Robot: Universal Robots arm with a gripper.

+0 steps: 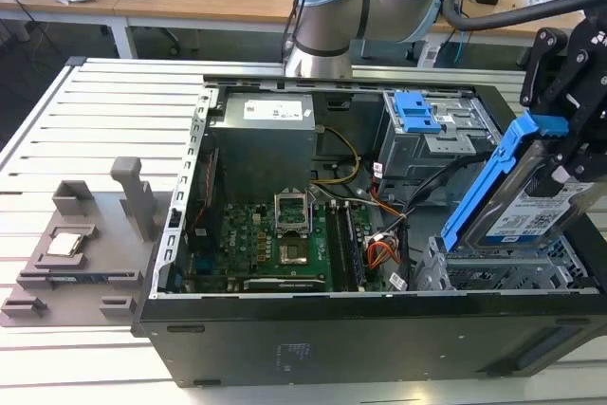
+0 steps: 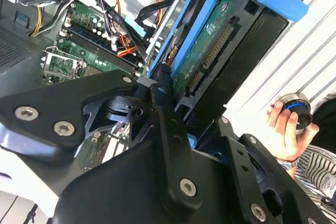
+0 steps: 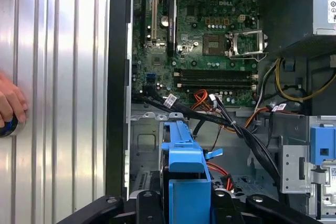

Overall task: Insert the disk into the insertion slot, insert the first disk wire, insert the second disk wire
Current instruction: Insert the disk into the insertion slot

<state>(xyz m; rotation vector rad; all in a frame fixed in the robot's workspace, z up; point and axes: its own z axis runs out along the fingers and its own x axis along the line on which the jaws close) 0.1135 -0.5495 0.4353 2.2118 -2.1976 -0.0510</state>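
Plainly, the disk (image 1: 536, 215) is gripped by the gripper (image 1: 569, 154), whose black fingers are closed on it from both sides near its upper part. It is held at the exterior view's right end of the open computer case (image 1: 285, 348), above the insertion slot (image 1: 498, 272), and has not yet been seated. The disk is tilted steeply rather than laid flat. Its long axis runs from a low end near the cage's rim up to a high end that leans toward the exterior view's right. The white-labelled face is turned toward the exterior camera, and the blue carrier frames its upper and left edges. Whether the low end touches the cage cannot be told. In the second wrist view the green circuit-board side of the disk is seen, with a finger (image 2: 163, 95) pressed against the carrier's edge. A person's hand (image 2: 283, 127) holding a small round object is seen beside the case. The motherboard (image 1: 285, 234) lies flat in the case floor, well apart from the disk.
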